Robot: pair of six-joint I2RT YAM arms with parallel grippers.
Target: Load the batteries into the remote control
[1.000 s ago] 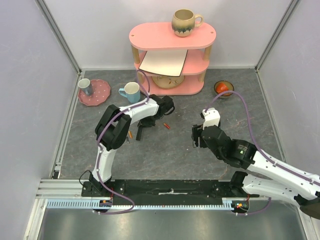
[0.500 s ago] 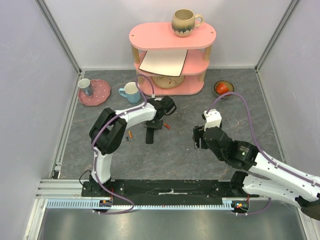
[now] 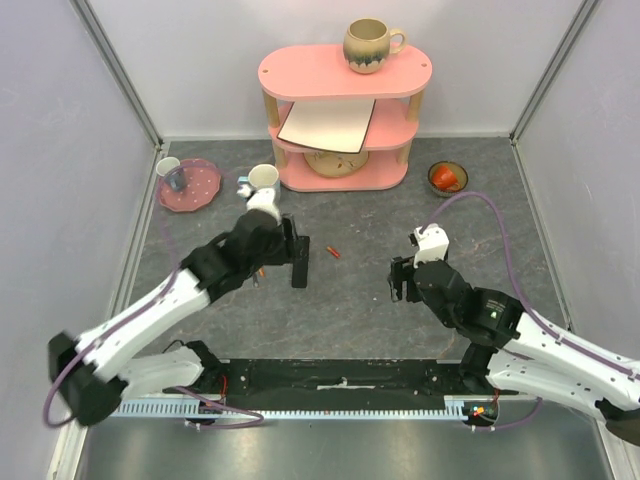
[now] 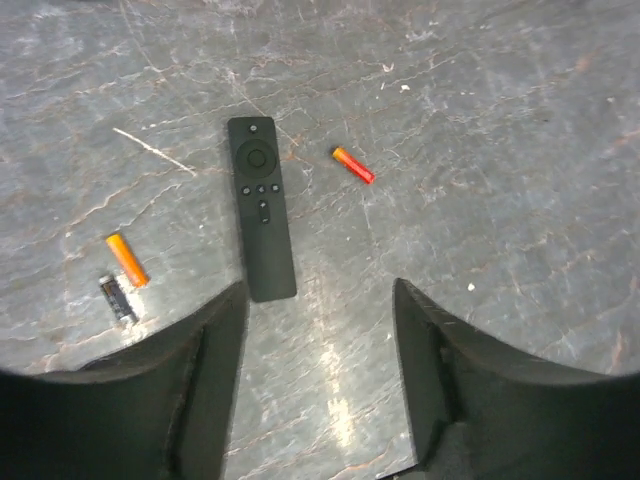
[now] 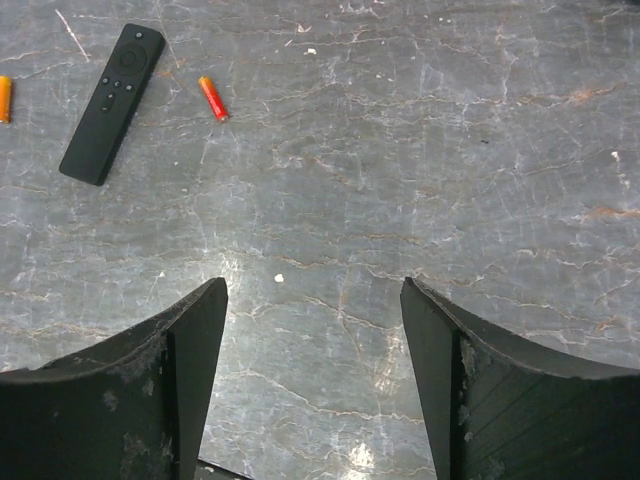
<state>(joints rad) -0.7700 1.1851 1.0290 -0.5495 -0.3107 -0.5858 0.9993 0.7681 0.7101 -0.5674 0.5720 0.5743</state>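
Black remote control (image 4: 262,225) lies lengthwise just ahead of the open, empty left fingers (image 4: 205,370); the open right fingers (image 5: 190,370) sit farther off.

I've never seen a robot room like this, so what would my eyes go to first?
Probably the big pink shelf at the back, with a brown mug on top. Next, the black remote control lying flat, buttons up, left of the middle of the grey table, with a red battery on one side and an orange battery on the other. The left gripper hangs open close by it.
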